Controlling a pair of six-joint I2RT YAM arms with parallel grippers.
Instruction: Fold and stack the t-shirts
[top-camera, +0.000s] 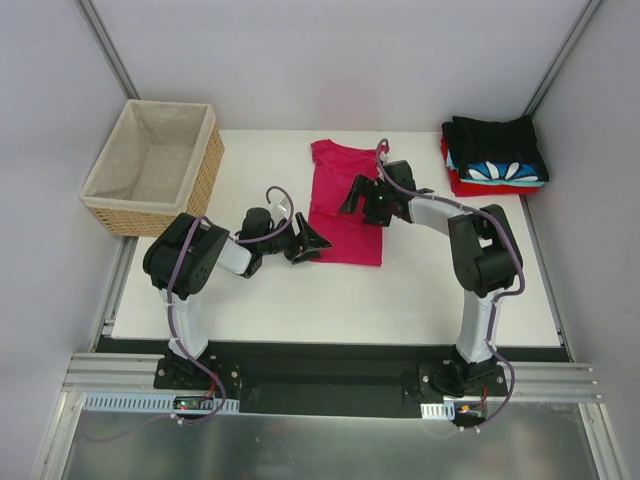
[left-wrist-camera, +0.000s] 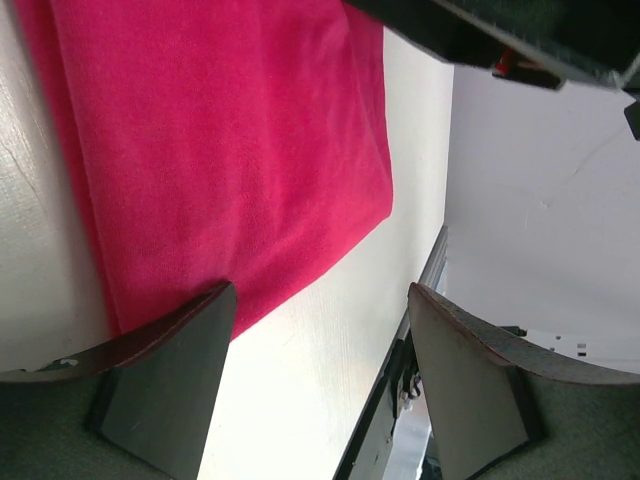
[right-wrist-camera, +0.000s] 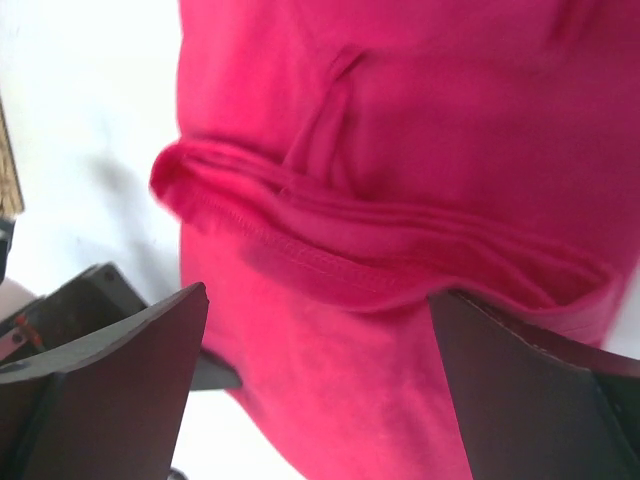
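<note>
A crimson-pink t-shirt (top-camera: 340, 195) lies on the white table, folded into a long narrow strip. It also covers the upper left of the left wrist view (left-wrist-camera: 220, 150) and fills the right wrist view (right-wrist-camera: 420, 200), where a folded sleeve hem shows. My left gripper (top-camera: 308, 243) is open and empty at the shirt's near left edge. My right gripper (top-camera: 362, 200) is open and empty just above the shirt's middle right. A stack of folded t-shirts sits at the far right: black (top-camera: 495, 140) on top, blue-white patterned (top-camera: 500, 172) below, red (top-camera: 470, 185) at the bottom.
A woven wicker basket (top-camera: 155, 165) with beige lining stands at the far left, beside the table (top-camera: 330, 300). The table's near edge and black rail (left-wrist-camera: 400, 400) show in the left wrist view. Grey walls enclose the cell.
</note>
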